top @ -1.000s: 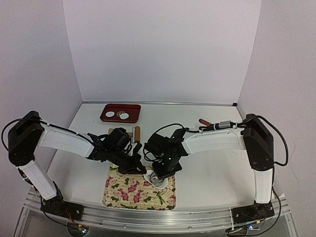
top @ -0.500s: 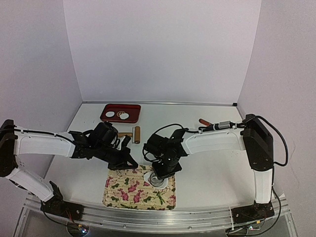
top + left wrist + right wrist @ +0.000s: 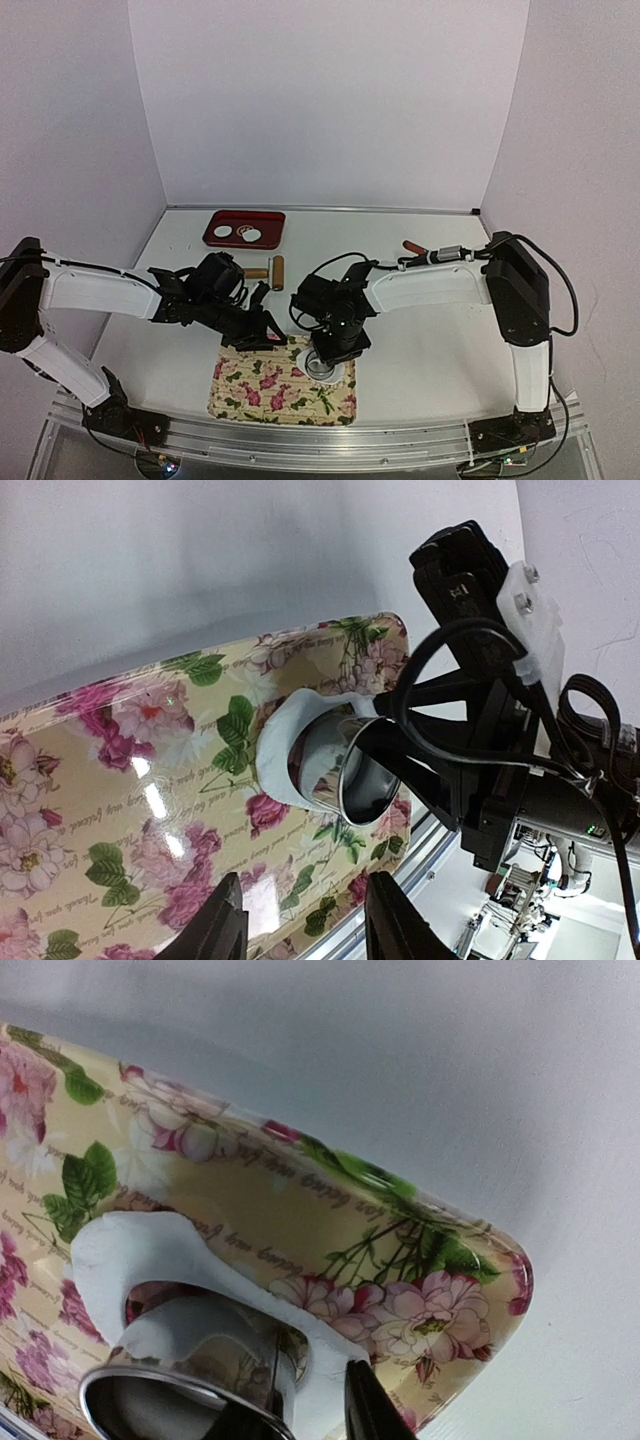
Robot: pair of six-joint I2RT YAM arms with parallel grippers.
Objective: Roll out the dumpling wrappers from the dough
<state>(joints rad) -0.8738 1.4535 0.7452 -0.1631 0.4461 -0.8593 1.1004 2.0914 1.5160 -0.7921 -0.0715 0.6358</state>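
Jaws of the left claw [image 3: 312, 880] stand apart with nothing between them, and we see it hanging low over the far edge of the floral tray [image 3: 262, 398]. Just ahead of its fingertips lies the leftover dough sheet [image 3: 283, 748], white and flat with a hole cut through it, and on that sheet stands the metal ring cutter [image 3: 338, 780]. The right claw [image 3: 310, 1395] reaches down onto the cutter from above. Its fingers sit a little apart astride the ring's wall, the gap wider than the thin metal, so we read them as parted and not gripping. The left claw is near it, on its left side. The dumpling wrappers [image 3: 222, 232], two small white discs, lie side by side in the red tray [image 3: 212, 241], well beyond the left claw toward the back wall. A wooden rolling pin [image 3: 278, 272] rests on the table between that tray and the left claw
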